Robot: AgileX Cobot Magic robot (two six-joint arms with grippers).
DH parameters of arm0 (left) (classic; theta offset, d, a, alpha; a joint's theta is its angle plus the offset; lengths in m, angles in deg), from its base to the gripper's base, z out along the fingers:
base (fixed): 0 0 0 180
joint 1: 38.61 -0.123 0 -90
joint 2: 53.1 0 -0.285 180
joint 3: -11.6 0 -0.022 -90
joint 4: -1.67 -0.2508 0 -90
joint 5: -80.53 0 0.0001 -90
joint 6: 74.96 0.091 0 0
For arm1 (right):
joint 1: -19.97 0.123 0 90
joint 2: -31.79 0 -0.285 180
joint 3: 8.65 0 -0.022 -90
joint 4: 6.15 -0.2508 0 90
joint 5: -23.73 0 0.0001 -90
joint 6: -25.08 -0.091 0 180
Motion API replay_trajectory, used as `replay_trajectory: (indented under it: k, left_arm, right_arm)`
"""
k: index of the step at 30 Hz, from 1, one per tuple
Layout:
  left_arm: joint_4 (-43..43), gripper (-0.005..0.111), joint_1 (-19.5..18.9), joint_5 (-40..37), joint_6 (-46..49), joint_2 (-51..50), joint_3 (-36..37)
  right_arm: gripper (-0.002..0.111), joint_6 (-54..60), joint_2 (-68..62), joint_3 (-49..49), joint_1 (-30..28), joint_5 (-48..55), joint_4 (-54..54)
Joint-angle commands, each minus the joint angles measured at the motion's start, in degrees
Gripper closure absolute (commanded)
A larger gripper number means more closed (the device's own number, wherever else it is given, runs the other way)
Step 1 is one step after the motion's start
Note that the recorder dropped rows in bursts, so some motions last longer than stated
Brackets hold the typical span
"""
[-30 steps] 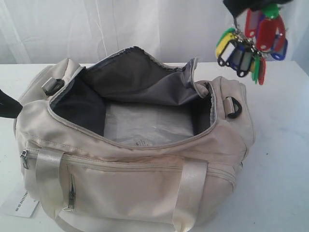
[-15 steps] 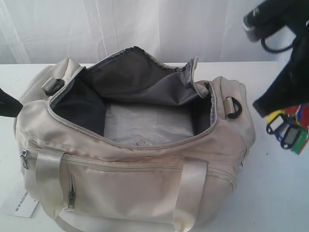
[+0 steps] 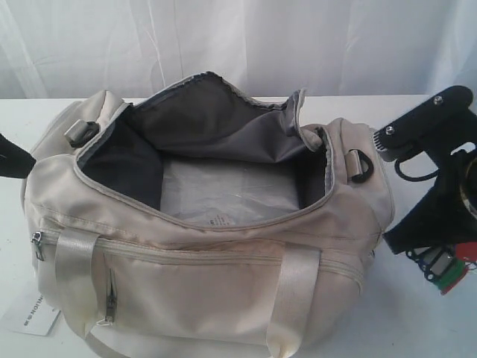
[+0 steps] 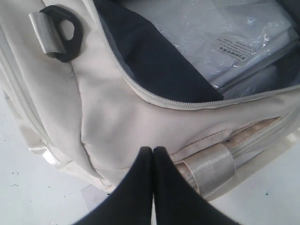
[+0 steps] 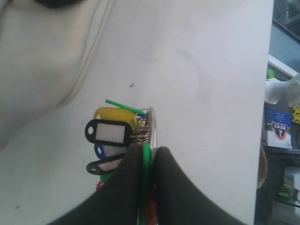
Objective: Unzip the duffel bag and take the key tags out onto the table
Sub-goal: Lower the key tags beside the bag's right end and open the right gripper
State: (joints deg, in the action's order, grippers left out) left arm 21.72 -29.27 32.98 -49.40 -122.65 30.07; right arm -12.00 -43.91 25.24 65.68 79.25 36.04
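The cream duffel bag [image 3: 223,276] stands unzipped in the middle of the white table [image 3: 432,328], its grey lining and a clear plastic packet [image 3: 227,190] showing inside. My right gripper [image 5: 146,149] is shut on the key tags [image 5: 108,133], a green tag pinched between its fingers. In the exterior view it holds the bunch of key tags [image 3: 445,270] over the table, right of the bag. My left gripper [image 4: 153,150] is shut and holds nothing, hovering by the bag's left end near a black D-ring [image 4: 64,32]; only its dark tip [image 3: 9,158] shows in the exterior view.
A white paper label [image 3: 30,313] lies at the bag's front left corner. The table's edge [image 5: 271,93] runs close beside the key tags in the right wrist view, with clutter beyond it. A white curtain [image 3: 223,37] hangs behind.
My right gripper has carried the key tags from high above the bag's right end down towards the table beside the bag. The left gripper and bag have not moved.
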Motion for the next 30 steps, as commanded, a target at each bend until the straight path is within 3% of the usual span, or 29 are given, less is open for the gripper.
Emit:
replay_trajectory:
  k: [1,13,20,24,30]
  left_arm:
    - [1.39,0.107,-0.01,-0.85,-0.06,0.47,0.26]
    - [1.77,0.107,-0.01,-1.30,-0.06,0.47,0.26]
    - [2.55,0.107,-0.01,-1.40,-0.06,0.47,0.26]
    - [2.66,0.107,-0.01,-1.40,0.05,0.47,0.26]
    - [2.66,0.107,-0.01,-1.40,0.16,0.47,0.26]
  right_arm:
    - [0.108,-4.07,-0.59,2.27,-0.11,-6.18,1.28]
    - [0.108,-7.27,-17.17,3.14,-0.53,-16.05,4.37]
    - [0.108,-9.60,-23.90,2.51,-1.80,-27.42,3.89]
    - [0.108,-9.64,-24.85,0.54,-1.80,-34.78,3.48]
    - [0.108,-9.64,-27.03,-6.08,-1.80,-35.50,3.10]
